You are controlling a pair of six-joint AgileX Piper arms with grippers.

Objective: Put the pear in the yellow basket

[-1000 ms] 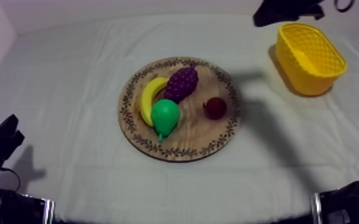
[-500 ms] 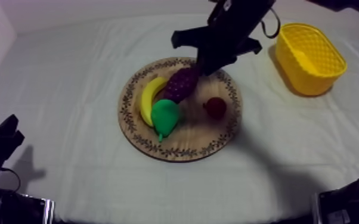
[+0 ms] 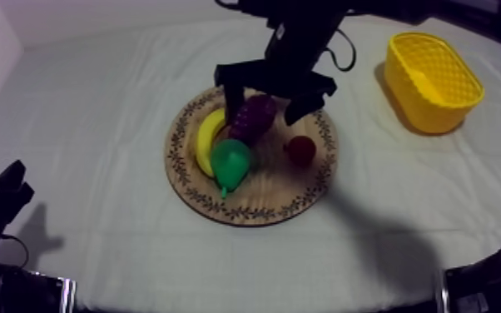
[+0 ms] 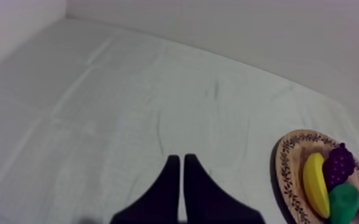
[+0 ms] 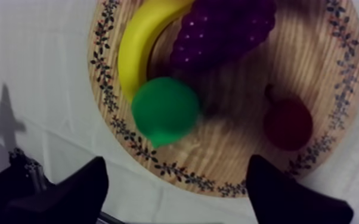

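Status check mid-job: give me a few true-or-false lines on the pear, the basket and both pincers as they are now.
1. The pear lies on the wooden board. True.
2. The right pincer is shut on the pear. False: it is open above the board, holding nothing.
3. The banana is in the yellow basket. False: the banana lies on the board, beside the pear.
4. The left pincer is shut on nothing. True.
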